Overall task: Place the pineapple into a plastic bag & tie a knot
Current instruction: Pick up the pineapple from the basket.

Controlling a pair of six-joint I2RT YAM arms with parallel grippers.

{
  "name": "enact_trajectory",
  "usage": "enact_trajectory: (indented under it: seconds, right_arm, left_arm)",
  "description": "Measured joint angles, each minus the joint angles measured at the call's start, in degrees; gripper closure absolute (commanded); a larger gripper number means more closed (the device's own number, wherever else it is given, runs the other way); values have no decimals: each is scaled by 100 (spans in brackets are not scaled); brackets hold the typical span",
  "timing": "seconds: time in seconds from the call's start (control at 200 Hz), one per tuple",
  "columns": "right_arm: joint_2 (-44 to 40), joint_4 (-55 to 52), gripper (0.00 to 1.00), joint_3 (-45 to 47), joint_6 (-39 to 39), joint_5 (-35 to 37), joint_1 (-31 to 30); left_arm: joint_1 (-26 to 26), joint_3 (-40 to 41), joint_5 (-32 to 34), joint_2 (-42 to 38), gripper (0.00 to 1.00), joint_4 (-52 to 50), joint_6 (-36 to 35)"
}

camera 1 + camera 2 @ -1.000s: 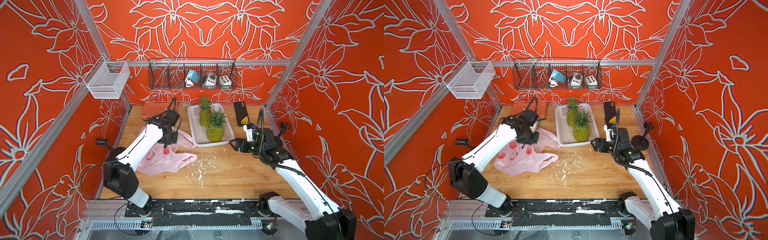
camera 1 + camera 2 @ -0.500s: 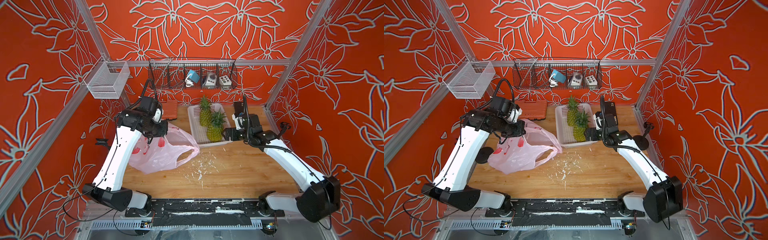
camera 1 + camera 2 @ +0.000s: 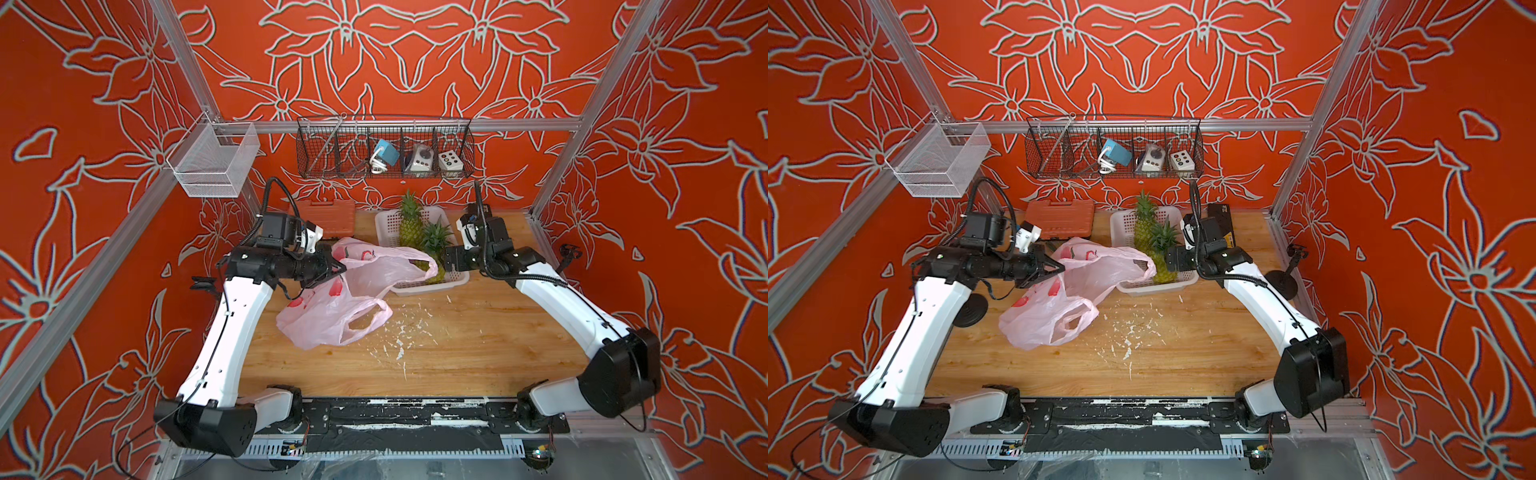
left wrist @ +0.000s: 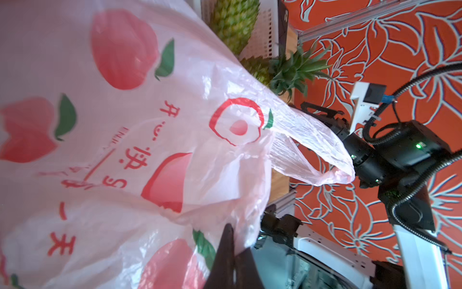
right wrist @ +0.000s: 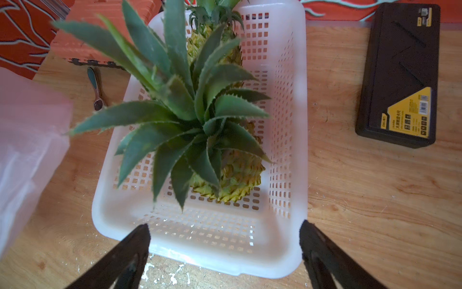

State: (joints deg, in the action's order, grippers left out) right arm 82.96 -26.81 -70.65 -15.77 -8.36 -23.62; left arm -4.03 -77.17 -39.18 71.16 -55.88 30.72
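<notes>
Left gripper (image 3: 337, 266), pressed together, pinches the pale-pink plastic bag (image 3: 328, 320), holding one edge raised while the rest hangs in the air. Right gripper (image 5: 225, 234), spread wide, hovers over a pineapple (image 5: 232, 180) standing in a white basket (image 5: 212, 252). Orange floral walls (image 3: 395, 62) enclose the space; white flecks (image 3: 399, 332) dot the wood.

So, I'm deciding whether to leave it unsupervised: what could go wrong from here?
1. The left gripper pinches the plastic bag at one spot; its mouth sags, so the fruit may catch on the rim.
2. The open right gripper faces the near pineapple crown-first, with a second pineapple close behind in the white basket; closing may grab only leaves or tip the other.
3. A bag handle reaches toward the right gripper and could snag.
</notes>
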Motion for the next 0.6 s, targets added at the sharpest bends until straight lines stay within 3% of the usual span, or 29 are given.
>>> enact_trajectory:
  seconds: [0.19,0.6]
  right_arm:
    - [352,68,3,-181,103,-4,-90]
    - [1805,103,3,-1600,155,334,-160]
  left_arm:
    - [146,1008,-542,240,100,745,459]
    - [323,866,-1049,243,100,1272,658]
